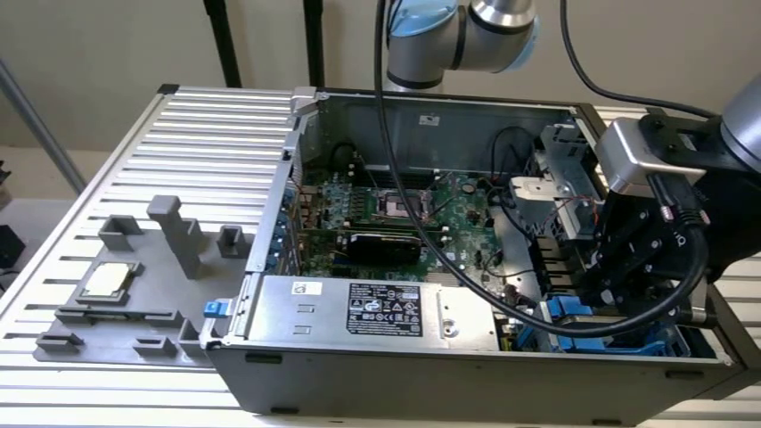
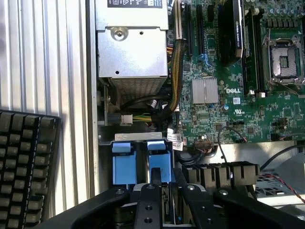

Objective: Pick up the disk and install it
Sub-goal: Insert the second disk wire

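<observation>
An open grey metal computer case (image 1: 476,374) lies on its side on a ribbed silver metal table (image 1: 178,152), filling the centre and right of the frame. Inside, a green motherboard (image 1: 393,209) sits above a silver power-supply box with a white-and-black label (image 1: 374,312). At lower right, the black gripper (image 1: 630,294) reaches down into the case over blue plastic drive carriers (image 1: 594,334). At lower left, a grey plastic fixture (image 1: 131,285) holds a small square silver chip (image 1: 105,281).

Open computer case (image 1: 416,116), green motherboard (image 1: 393,209) inside, silver power-supply box (image 1: 369,308) — keyboard (image 2: 26,162), CPU chip (image 1: 107,281) on grey fixture (image 1: 143,312)
</observation>
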`<state>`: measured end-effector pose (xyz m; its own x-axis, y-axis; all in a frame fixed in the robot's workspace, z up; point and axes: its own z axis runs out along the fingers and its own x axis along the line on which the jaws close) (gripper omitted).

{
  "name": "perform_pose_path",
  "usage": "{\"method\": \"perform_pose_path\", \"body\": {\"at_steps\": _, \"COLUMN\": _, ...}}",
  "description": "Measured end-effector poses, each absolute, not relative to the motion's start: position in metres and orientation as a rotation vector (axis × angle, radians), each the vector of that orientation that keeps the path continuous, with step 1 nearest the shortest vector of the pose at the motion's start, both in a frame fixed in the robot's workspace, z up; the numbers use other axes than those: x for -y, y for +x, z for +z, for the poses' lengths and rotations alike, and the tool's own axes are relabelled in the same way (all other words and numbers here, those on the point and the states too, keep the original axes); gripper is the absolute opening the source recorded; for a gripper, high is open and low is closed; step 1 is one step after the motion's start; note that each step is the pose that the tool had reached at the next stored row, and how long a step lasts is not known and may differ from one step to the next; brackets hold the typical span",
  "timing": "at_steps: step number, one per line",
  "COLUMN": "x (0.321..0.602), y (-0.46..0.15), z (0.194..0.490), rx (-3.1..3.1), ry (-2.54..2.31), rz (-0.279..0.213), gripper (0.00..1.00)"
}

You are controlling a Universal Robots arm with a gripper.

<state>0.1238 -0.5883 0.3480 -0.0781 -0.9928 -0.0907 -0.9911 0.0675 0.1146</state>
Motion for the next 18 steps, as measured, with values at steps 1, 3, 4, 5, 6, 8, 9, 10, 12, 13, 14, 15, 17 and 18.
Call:
{"method": "perform_pose_path", "body": {"at_steps": 1, "x": 0.588, "y": 0.124, "z": 0.348, "rx": 2.287, "ry": 2.125, "rz": -0.228, "gripper": 0.24}}
{"method": "perform_pose_path", "body": {"at_steps": 3, "x": 0.588, "y": 0.124, "z": 0.348, "rx": 2.287, "ry": 2.125, "rz": -0.229, "gripper": 0.24}}
{"method": "perform_pose_path", "body": {"at_steps": 4, "x": 0.588, "y": 0.124, "z": 0.348, "rx": 2.287, "ry": 2.125, "rz": -0.229, "gripper": 0.24}}
{"method": "perform_pose_path", "body": {"at_steps": 5, "x": 0.588, "y": 0.124, "z": 0.348, "rx": 2.287, "ry": 2.125, "rz": -0.229, "gripper": 0.24}}
{"method": "perform_pose_path", "body": {"at_steps": 6, "x": 0.588, "y": 0.124, "z": 0.348, "rx": 2.287, "ry": 2.125, "rz": -0.229, "gripper": 0.24}}
{"method": "perform_pose_path", "body": {"at_steps": 8, "x": 0.588, "y": 0.124, "z": 0.348, "rx": 2.287, "ry": 2.125, "rz": -0.229, "gripper": 0.24}}
{"method": "perform_pose_path", "body": {"at_steps": 9, "x": 0.588, "y": 0.124, "z": 0.348, "rx": 2.287, "ry": 2.125, "rz": -0.228, "gripper": 0.24}}
{"method": "perform_pose_path", "body": {"at_steps": 10, "x": 0.588, "y": 0.124, "z": 0.348, "rx": 2.287, "ry": 2.125, "rz": -0.229, "gripper": 0.24}}
{"method": "perform_pose_path", "body": {"at_steps": 12, "x": 0.588, "y": 0.124, "z": 0.35, "rx": 2.287, "ry": 2.125, "rz": -0.228, "gripper": 0.24}}
{"method": "perform_pose_path", "body": {"at_steps": 13, "x": 0.587, "y": 0.124, "z": 0.353, "rx": 2.286, "ry": 2.125, "rz": -0.228, "gripper": 0.24}}
{"method": "perform_pose_path", "body": {"at_steps": 14, "x": 0.586, "y": 0.124, "z": 0.357, "rx": 2.286, "ry": 2.125, "rz": -0.227, "gripper": 0.24}}
{"method": "perform_pose_path", "body": {"at_steps": 15, "x": 0.585, "y": 0.124, "z": 0.361, "rx": 2.286, "ry": 2.124, "rz": -0.227, "gripper": 0.24}}
{"method": "perform_pose_path", "body": {"at_steps": 17, "x": 0.583, "y": 0.124, "z": 0.37, "rx": 2.286, "ry": 2.124, "rz": -0.226, "gripper": 0.24}}
{"method": "perform_pose_path", "body": {"at_steps": 18, "x": 0.582, "y": 0.124, "z": 0.375, "rx": 2.286, "ry": 2.124, "rz": -0.225, "gripper": 0.24}}
